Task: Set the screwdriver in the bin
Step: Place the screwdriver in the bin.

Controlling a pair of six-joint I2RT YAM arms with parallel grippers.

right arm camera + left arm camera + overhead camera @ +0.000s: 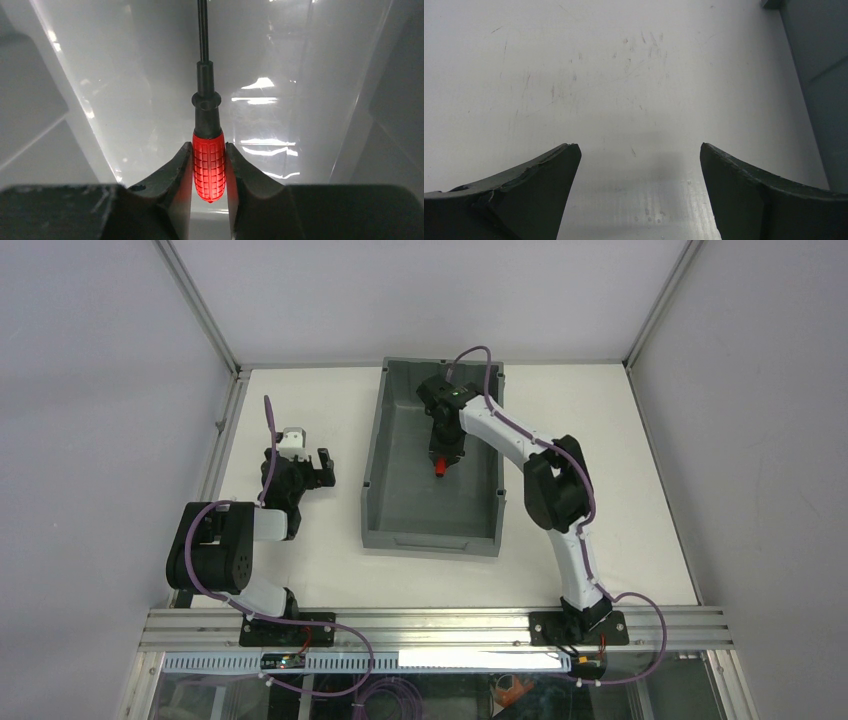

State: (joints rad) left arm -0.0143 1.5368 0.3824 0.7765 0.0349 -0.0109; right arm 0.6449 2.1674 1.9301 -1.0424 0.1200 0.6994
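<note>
Right wrist view, clearer than top: right gripper (209,150) clamps screwdriver (206,120) handle inside bin (374,455); left gripper (638,150) wide, beside bin.

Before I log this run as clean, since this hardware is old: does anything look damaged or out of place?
Only wear: one finger of the left gripper has a chipped, cracked edge, and the table is scuffed. The screwdriver sits straight in the right gripper over the bin.
</note>
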